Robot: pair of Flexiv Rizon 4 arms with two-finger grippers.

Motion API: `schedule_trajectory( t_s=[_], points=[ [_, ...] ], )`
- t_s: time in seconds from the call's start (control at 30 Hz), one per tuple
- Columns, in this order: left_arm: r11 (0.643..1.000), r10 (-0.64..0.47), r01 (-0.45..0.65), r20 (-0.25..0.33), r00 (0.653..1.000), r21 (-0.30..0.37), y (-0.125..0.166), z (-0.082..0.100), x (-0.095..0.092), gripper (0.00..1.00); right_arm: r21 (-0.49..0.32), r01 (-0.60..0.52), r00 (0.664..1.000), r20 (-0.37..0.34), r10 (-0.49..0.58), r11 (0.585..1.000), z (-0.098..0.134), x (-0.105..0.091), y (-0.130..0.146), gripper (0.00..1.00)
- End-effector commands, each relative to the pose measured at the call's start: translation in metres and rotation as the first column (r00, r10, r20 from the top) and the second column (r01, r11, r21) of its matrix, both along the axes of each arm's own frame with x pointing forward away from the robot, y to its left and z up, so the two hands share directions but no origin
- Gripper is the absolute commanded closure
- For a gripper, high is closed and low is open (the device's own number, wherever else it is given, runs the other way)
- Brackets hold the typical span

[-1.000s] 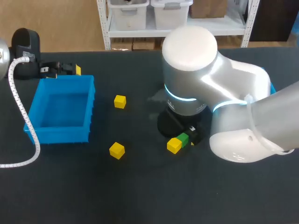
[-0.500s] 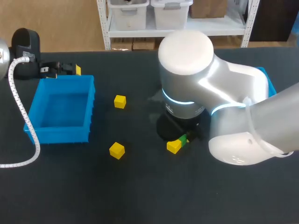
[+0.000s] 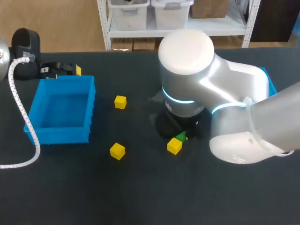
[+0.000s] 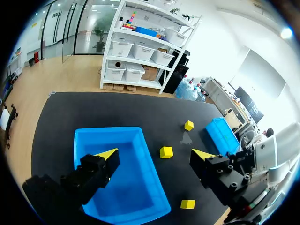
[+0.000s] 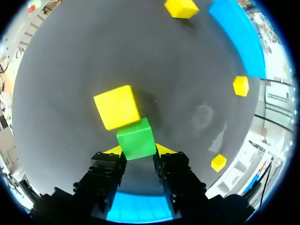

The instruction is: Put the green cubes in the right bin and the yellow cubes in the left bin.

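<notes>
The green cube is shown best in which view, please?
Right wrist view: the green cube sits large in the right gripper, against a yellow cube. Head view shows only a corner under the right arm; left wrist view, nothing.

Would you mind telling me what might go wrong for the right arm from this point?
The small yellow cube touches the small green cube held in the right claw, so lifting may drag or tip it. The claw's tips seem to grip only the green cube's near edge, so it might twist or slip out on the way to the blue right bin.
</notes>
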State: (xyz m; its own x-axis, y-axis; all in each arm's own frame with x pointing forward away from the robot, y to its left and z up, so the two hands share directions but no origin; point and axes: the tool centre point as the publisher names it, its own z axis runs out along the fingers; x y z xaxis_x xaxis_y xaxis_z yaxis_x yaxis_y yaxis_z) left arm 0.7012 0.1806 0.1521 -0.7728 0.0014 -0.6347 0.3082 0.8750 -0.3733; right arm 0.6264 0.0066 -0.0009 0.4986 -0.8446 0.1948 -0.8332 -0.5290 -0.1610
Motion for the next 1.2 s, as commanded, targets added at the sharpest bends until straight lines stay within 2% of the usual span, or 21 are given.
schedule_trajectory(
  t_s=[0.03, 0.23, 0.4, 0.53, 0.67, 0.77, 0.93, 1.2],
  points=[
    [1.0, -0.006, 0.006, 0.007, 1.0, -0.01, 0.002, -0.002, -0.001, 0.0, 0.023, 0.034, 0.999, 0.016, -0.034, 0.999, 0.01, 0.008, -0.004, 1.0],
    [1.0, -0.006, 0.006, 0.007, 1.0, -0.01, 0.002, -0.002, -0.001, 0.0, 0.107, 0.142, 0.988, 0.05, -0.149, 0.984, 0.033, 0.027, -0.009, 1.0],
    [1.0, -0.006, 0.006, 0.007, 1.0, -0.01, 0.002, -0.002, -0.001, 0.0, 0.204, 0.253, 0.96, 0.072, -0.272, 0.946, 0.058, 0.043, -0.017, 1.0],
    [1.0, -0.006, 0.006, 0.007, 1.0, -0.01, 0.002, -0.002, -0.001, 0.0, 0.276, 0.35, 0.92, 0.08, -0.384, 0.895, 0.073, 0.055, -0.032, 1.0],
    [1.0, -0.006, 0.006, 0.007, 1.0, -0.01, 0.002, -0.002, -0.001, 0.0, 0.347, 0.446, 0.865, 0.071, -0.497, 0.825, 0.084, 0.066, -0.048, 1.0],
    [1.0, -0.006, 0.006, 0.007, 1.0, -0.01, 0.002, -0.002, -0.001, 0.0, 0.411, 0.518, 0.808, 0.053, -0.587, 0.75, 0.091, 0.075, -0.061, 1.0],
    [1.0, -0.006, 0.006, 0.007, 1.0, -0.01, 0.002, -0.002, -0.001, 0.0, 0.514, 0.641, 0.67, -0.013, -0.742, 0.57, 0.097, 0.089, -0.083, 1.0],
    [1.0, -0.006, 0.006, 0.007, 1.0, -0.01, 0.002, -0.002, -0.001, 0.0, 0.564, 0.765, 0.442, -0.109, -0.89, 0.31, 0.084, 0.097, -0.12, 1.0]
  ],
)
